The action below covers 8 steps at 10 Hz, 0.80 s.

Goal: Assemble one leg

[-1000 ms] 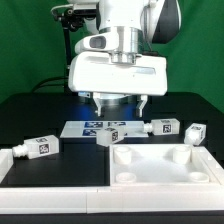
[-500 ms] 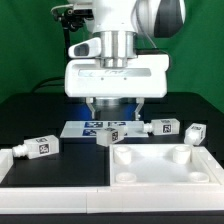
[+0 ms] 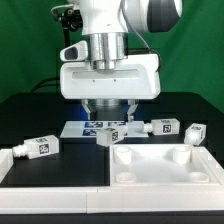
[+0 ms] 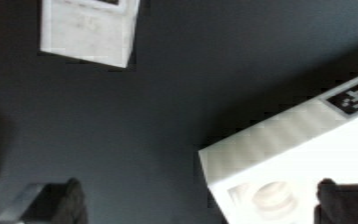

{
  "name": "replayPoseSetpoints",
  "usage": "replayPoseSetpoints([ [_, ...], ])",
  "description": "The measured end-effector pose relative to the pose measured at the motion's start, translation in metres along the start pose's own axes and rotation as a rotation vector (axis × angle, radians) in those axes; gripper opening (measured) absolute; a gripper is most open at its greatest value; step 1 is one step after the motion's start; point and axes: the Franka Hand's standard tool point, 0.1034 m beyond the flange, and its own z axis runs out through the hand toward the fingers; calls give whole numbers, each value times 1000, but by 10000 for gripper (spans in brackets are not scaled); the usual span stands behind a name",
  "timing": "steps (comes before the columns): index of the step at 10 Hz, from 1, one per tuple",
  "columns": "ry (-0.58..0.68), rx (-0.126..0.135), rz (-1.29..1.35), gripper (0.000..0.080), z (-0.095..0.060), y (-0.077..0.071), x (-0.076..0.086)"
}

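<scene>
Several small white legs with black-and-white tags lie on the black table: one at the exterior view's left point(image 3: 32, 148), one in the middle point(image 3: 112, 135), two at the right point(image 3: 161, 127) point(image 3: 194, 131). My gripper point(image 3: 112, 113) hangs open and empty just above and behind the middle leg, its fingers point(image 3: 135, 110) wide apart. In the wrist view the gripper point(image 4: 197, 203) is open with dark fingertips point(image 4: 55, 200) at the frame edge. Between them lie black table and a corner of the large white frame point(image 4: 291, 140) with a round socket.
The large white tray-like frame point(image 3: 118, 178) with round sockets fills the front right. The marker board point(image 3: 88, 126) lies behind the middle leg. A white tagged piece point(image 4: 87, 30) shows far off in the wrist view. A white strip point(image 3: 50, 190) runs along the front.
The arm has shifted toward the exterior view's left and slightly lower. The gripper stays open. The legs and frame have not moved.
</scene>
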Motion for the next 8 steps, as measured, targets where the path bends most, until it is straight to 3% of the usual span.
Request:
replayPoseSetpoints([
  [1, -158, 8, 47, 649, 1, 5, -8],
  [3, -437, 24, 109, 649, 4, 12, -6],
  [8, -786, 41, 165, 649, 13, 27, -12],
])
